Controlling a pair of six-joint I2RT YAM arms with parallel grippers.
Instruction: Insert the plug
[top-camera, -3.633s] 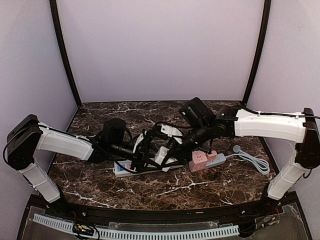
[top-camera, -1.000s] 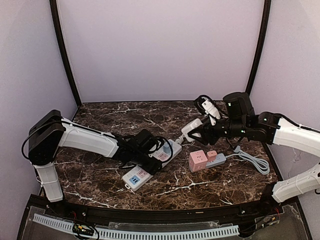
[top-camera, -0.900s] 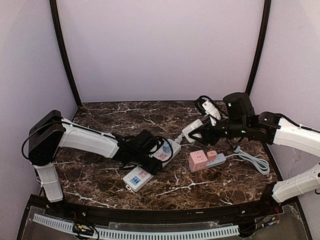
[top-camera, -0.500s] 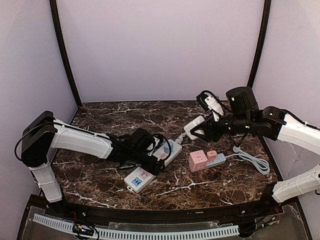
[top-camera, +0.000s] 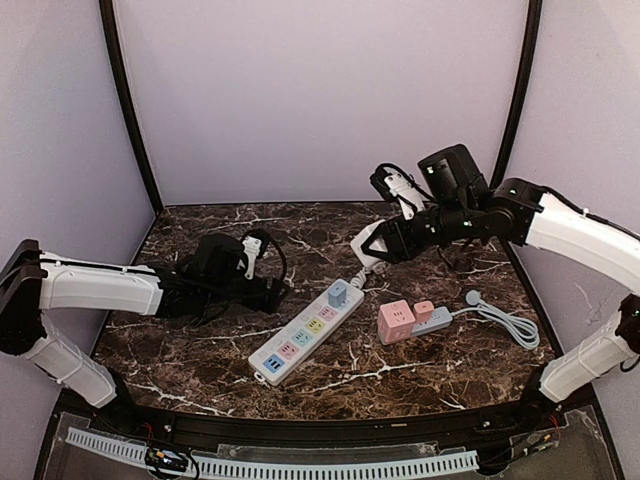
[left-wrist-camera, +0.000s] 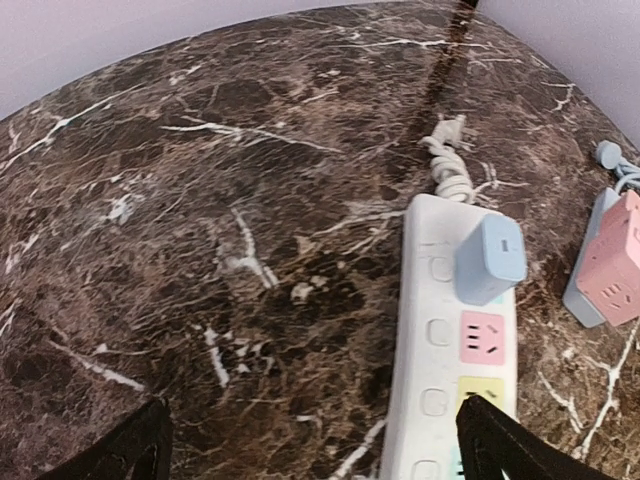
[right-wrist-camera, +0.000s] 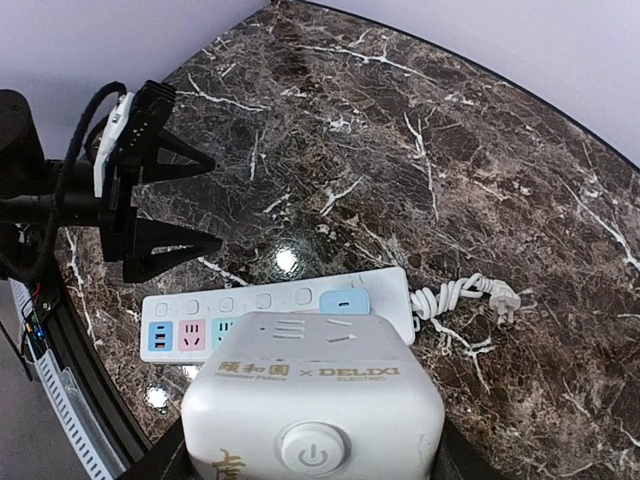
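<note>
Plug cube (right-wrist-camera: 315, 400), probably light, rigid and smooth-sided, hangs above the worktop (top-camera: 200, 355), clamped by its flanks in the right gripper's (top-camera: 385, 243) jaws; that hold looks sound. The left gripper's (right-wrist-camera: 215, 200) jaws stand wide apart beside one power strip (top-camera: 305, 335) carrying one blue adaptor (top-camera: 338, 293). One pink cube (top-camera: 396, 320) lies nearby.
</note>
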